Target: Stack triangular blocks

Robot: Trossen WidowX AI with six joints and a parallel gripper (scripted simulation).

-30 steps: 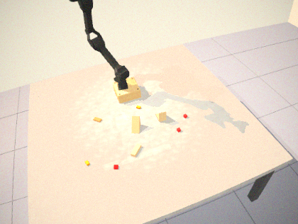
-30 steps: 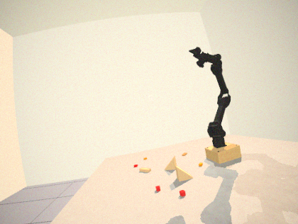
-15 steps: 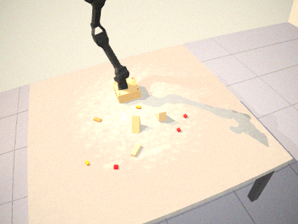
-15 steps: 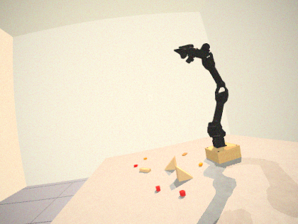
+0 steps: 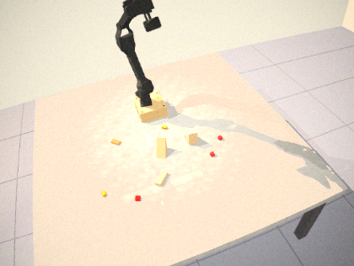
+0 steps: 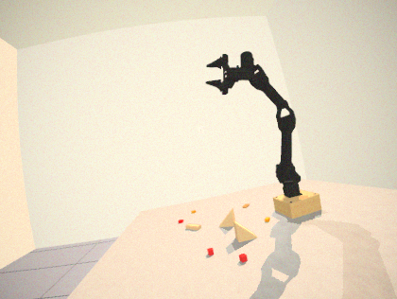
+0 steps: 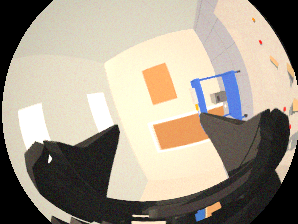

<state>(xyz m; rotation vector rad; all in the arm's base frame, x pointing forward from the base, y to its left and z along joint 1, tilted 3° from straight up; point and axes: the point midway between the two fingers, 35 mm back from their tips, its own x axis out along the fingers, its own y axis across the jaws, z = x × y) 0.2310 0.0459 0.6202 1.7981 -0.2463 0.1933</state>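
Two tan triangular blocks stand apart on the table [image 5: 253, 177] [image 6: 359, 255]. The triangular blocks are equally tall; one lies a short way to the right of the other in the top view. My gripper [image 6: 215, 73] [image 7: 160, 123] is open and empty, raised high above the table and pointing sideways, far from both blocks. In the top view its fingers are near the top edge.
A flat tan plank [image 5: 162, 178] [image 6: 193, 226] and a small orange piece [image 5: 115, 141] lie near the blocks. Small red cubes [image 5: 212, 154] [image 5: 137, 198] [image 6: 243, 257] and yellow bits [image 5: 104, 193] [image 5: 164, 127] are scattered about. The arm's tan base box [image 5: 152, 110] [image 6: 298, 204] stands behind them.
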